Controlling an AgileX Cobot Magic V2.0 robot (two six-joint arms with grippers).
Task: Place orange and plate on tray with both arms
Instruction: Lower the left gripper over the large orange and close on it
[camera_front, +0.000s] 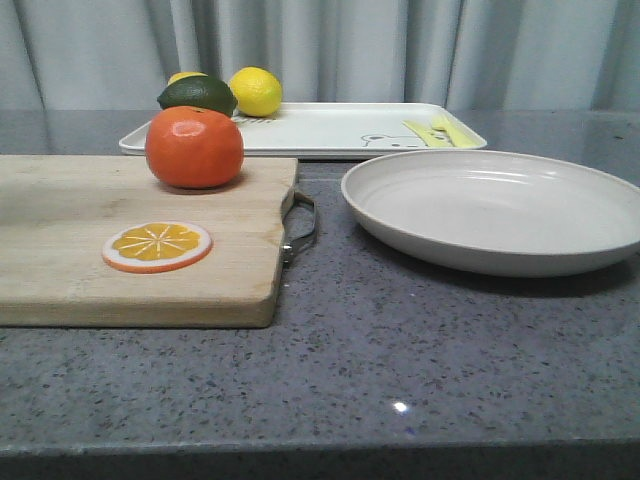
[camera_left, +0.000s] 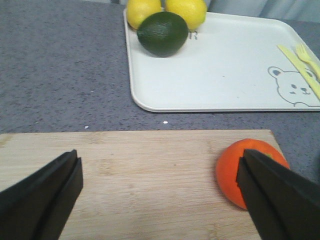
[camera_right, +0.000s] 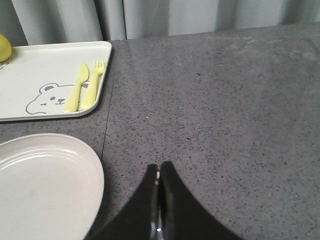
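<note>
The orange (camera_front: 194, 147) sits on the far part of a wooden cutting board (camera_front: 60, 250). The off-white plate (camera_front: 497, 208) rests on the grey table to the right. The white tray (camera_front: 330, 130) lies behind both. Neither gripper shows in the front view. In the left wrist view my left gripper (camera_left: 160, 192) is wide open above the board, and one finger partly covers the orange (camera_left: 231, 172); the tray (camera_left: 225, 70) is beyond. In the right wrist view my right gripper (camera_right: 159, 167) is shut and empty over bare table beside the plate (camera_right: 45, 185); the tray (camera_right: 45, 75) lies beyond.
An orange slice (camera_front: 157, 246) lies on the board's near part. Two lemons (camera_front: 256, 91) and a dark green avocado (camera_front: 198, 95) occupy the tray's far left corner. A metal handle (camera_front: 303, 225) sticks out from the board toward the plate. Curtains hang behind the table.
</note>
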